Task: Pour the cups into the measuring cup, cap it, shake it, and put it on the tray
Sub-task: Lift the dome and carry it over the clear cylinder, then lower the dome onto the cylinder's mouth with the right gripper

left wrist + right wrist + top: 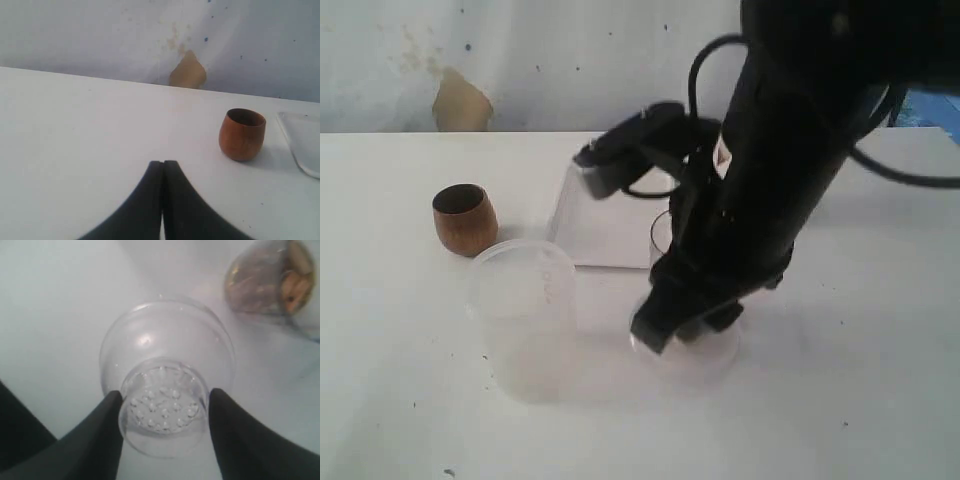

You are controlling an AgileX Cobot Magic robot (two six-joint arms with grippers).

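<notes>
**Two pads on the cap: carry level, seat square**

Exterior: the right gripper (672, 328) is on the clear cap (712, 362). The cap is held above the tabletop, just beside the frosted tub (525, 300). The measuring cup (659, 238) shows as a clear cylinder mostly hidden behind the arm, at the near edge of the tray (605, 235). We can't tell whether it stands on the tray or off it. The wooden cup (465, 218) is upright, well apart toward the left edge.

Left wrist: the left gripper (162, 165) is pinched closed on nothing, well above bare tabletop.

Right wrist: the jaws bracket the cap's perforated neck and appear to touch both sides, so we read it as gripped. The dome rim is clear of the table.

We judge capping is the step in hand.
- Keep the pinch centred on the neck.
- Hold the cap level.
- Pass clear of the tub.
- Line up over the cylinder's mouth before lowering.

Smooth plastic probably slips, and a skewed grip would tilt the cap.
</notes>
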